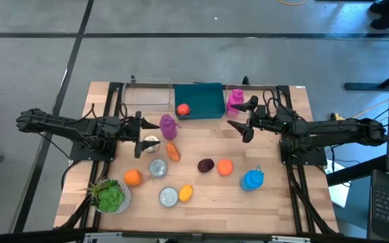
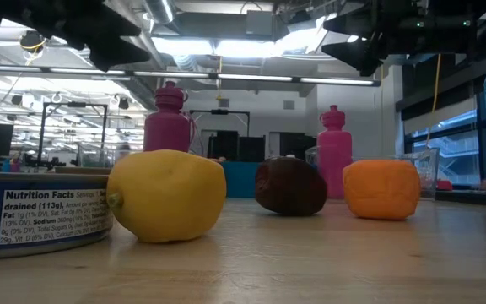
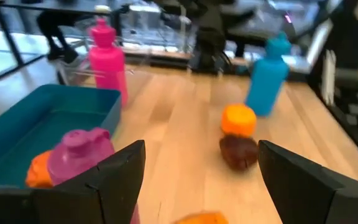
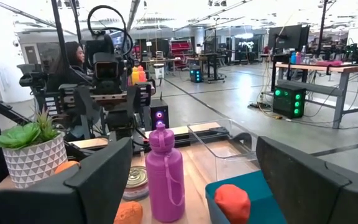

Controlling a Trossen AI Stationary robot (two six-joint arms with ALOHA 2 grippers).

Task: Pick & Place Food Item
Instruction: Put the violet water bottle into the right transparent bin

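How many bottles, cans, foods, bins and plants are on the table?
Bottles: 3 (purple, pink, blue)
Cans: 3
Food pieces: 6
Bins: 3 (teal, two clear)
Potted plants: 1
Total: 16

I see one red-orange food piece [image 1: 182, 109] already lying inside the teal bin [image 1: 208, 101], at its near-left corner. On the counter [image 1: 275, 202] a dark plum-like piece [image 1: 206, 165] sits just beside an orange one [image 1: 225, 167], both loose.
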